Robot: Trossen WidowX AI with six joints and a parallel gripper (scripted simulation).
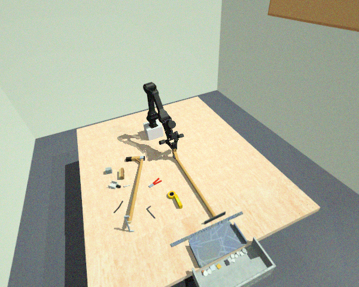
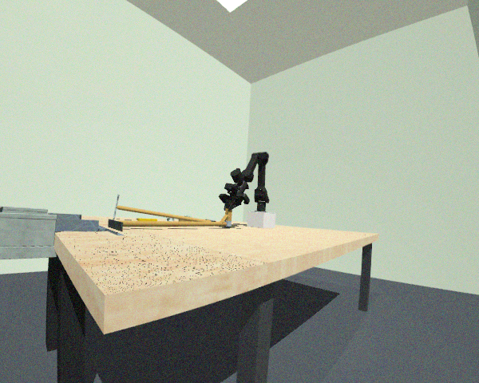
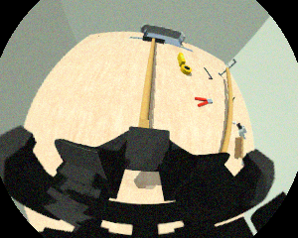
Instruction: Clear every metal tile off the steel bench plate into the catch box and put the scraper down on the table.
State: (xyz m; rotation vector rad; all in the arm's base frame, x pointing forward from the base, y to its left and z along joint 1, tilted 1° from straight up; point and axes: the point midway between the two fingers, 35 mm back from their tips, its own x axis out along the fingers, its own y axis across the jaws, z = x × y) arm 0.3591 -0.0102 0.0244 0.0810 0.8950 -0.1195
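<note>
My gripper [image 1: 174, 150] [image 2: 228, 209] is shut on the upright wooden grip of the long scraper, low over the table. The scraper's handle [image 1: 193, 184] [image 2: 169, 223] [image 3: 149, 89] runs away to its dark blade [image 1: 214, 217] [image 2: 115, 225], which is just short of the plate's near strip [image 1: 179, 242]. I cannot tell if the blade touches the table. The steel bench plate [image 1: 216, 244] shows no tiles on its visible surface. The catch box [image 1: 264, 253] [image 2: 18, 230] at its far end holds several white, orange and dark tiles in a row beside the plate.
Left of the scraper lies another long wooden-handled tool [image 1: 136, 191] [image 3: 230, 104] with an upright metal head. Red-handled pliers [image 1: 155, 182] [image 3: 204, 101], a yellow tool [image 1: 176, 199] [image 3: 183, 61] and a hex key [image 1: 150, 211] lie between them. Small blocks and a clamp [image 1: 113, 185] are further left.
</note>
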